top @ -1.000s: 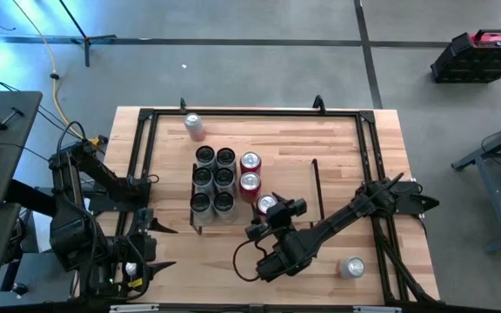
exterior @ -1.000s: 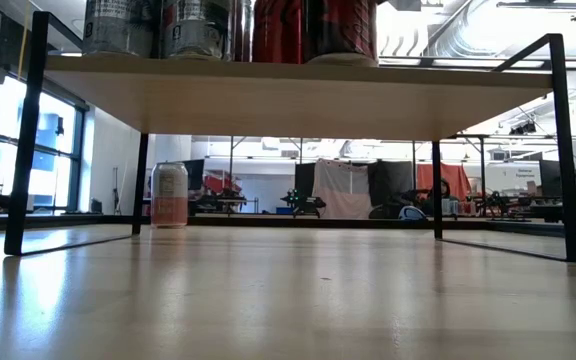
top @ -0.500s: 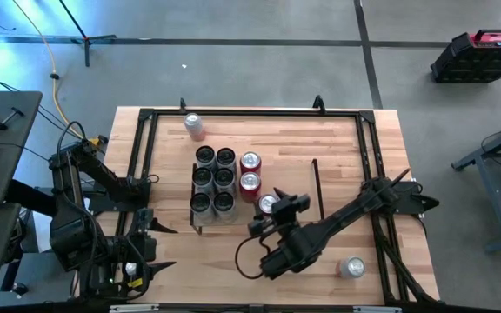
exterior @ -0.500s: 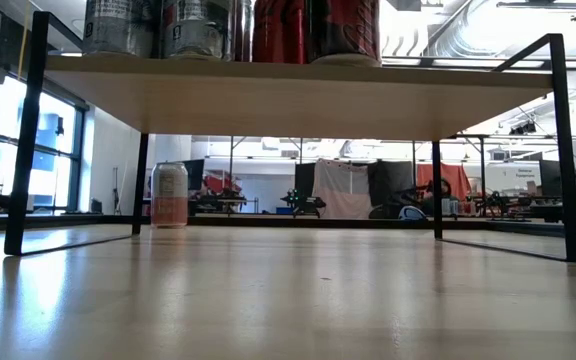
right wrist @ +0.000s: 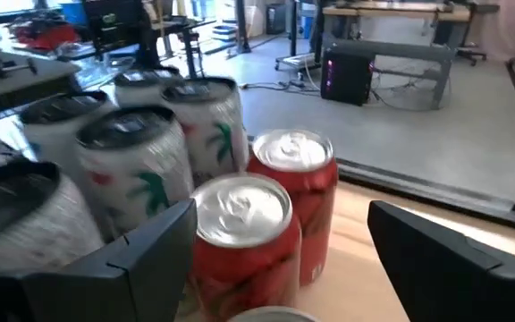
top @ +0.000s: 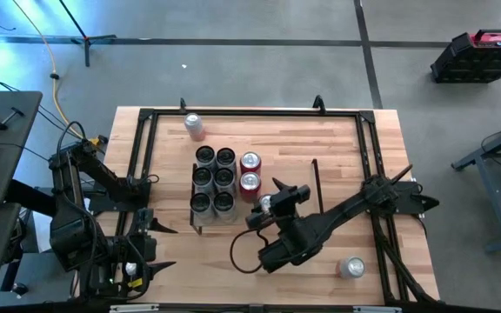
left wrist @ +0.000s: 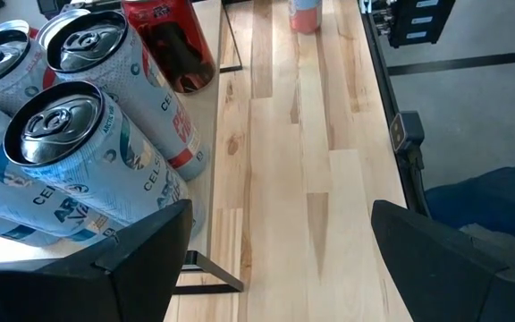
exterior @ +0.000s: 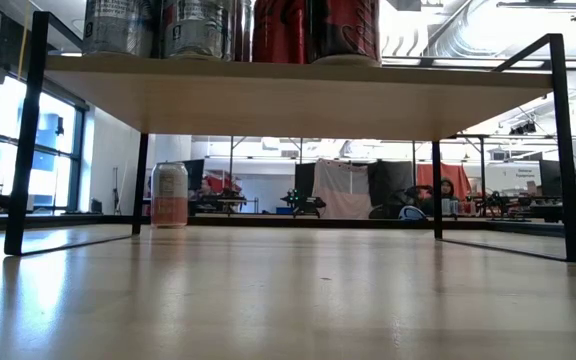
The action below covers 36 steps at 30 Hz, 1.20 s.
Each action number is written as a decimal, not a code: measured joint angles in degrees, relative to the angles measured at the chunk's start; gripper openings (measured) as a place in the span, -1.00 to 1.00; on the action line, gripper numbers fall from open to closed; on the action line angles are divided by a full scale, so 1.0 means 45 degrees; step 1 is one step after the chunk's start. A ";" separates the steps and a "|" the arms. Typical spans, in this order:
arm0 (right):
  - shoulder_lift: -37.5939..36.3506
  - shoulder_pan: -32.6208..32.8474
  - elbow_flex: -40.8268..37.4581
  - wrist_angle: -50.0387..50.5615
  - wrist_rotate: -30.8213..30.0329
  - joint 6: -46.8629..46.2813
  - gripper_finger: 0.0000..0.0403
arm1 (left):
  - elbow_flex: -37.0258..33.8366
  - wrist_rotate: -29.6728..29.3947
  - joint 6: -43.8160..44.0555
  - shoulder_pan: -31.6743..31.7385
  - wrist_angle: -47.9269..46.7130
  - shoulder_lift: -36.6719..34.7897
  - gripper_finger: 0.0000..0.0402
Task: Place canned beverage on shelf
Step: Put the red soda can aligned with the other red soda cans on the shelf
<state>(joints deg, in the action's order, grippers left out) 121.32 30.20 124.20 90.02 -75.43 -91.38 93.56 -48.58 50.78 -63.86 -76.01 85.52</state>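
— Can any lettering be read?
— Only fragments: "CEL" and "ARC" on the white cans [left wrist: 79,170] in the left wrist view.
— Anything on the red cans [right wrist: 244,237]?
— Nothing legible there.

Shelf [top: 285,187] right half free; cans [top: 214,179] crowd left half.

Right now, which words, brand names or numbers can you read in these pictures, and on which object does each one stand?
"CEL": partial letters on the side of the nearest white can, left wrist view; the rest of the word is cut off.
Red can: dark print, not readable.
Pink can on the table: print too small to read.
Red cans, right wrist view: too blurred.
White cans with a palm drawing: no readable words.
Shelf: no text.
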 joint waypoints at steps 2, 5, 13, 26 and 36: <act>0.0005 0.0012 0.0724 -0.0004 -0.0069 0.1011 0.55 | 0.0000 0.0000 -0.0014 0.0002 0.0000 0.0000 0.67; 0.0005 0.0111 0.1948 -0.0011 0.0210 0.3777 0.55 | 0.0000 0.0000 -0.0043 0.0000 0.0004 0.0000 0.67; -0.1637 0.1539 0.1318 0.0000 0.2101 0.6699 0.55 | 0.0000 0.0197 0.0143 0.0000 0.0009 0.0000 0.67; -0.2176 0.3201 -0.3308 -0.0003 0.2215 0.6669 0.53 | 0.0000 0.0291 -0.0079 0.0005 0.0738 0.0000 0.67; -0.2171 0.2791 -0.6777 -0.0502 0.3194 0.6918 0.33 | 0.0000 0.0139 -0.0488 0.0044 0.0787 0.0000 0.67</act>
<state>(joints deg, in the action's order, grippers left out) 111.55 42.76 93.71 87.76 -61.06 -60.25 93.56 -47.95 48.59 -63.66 -72.47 85.52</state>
